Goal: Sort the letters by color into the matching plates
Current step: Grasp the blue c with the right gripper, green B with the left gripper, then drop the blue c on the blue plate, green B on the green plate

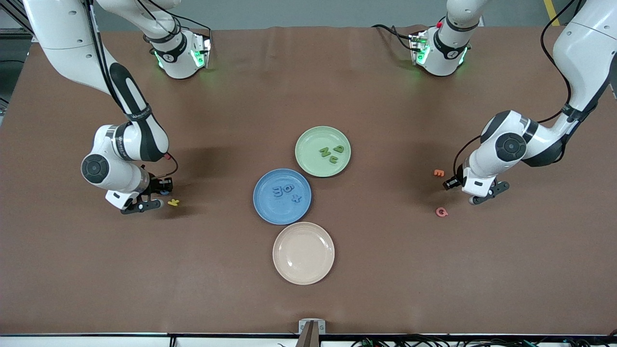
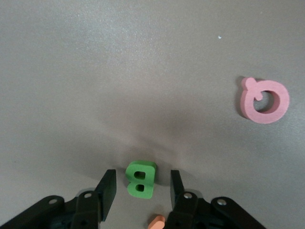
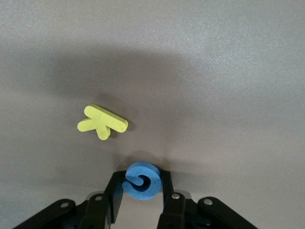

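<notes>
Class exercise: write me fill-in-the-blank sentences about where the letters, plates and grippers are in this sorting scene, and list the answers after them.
1. The right gripper is shut on a ____ letter.
2. The green letter B lies between the open fingers of the ____ gripper.
3. The blue plate holds ____ blue letters.
4. The plate nearest the front camera, the ____ one, holds no letters.

Answers: blue; left; three; beige

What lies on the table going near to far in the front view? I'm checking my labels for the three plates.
Beige plate → blue plate holding three blue letters → green plate holding three green letters.
</notes>
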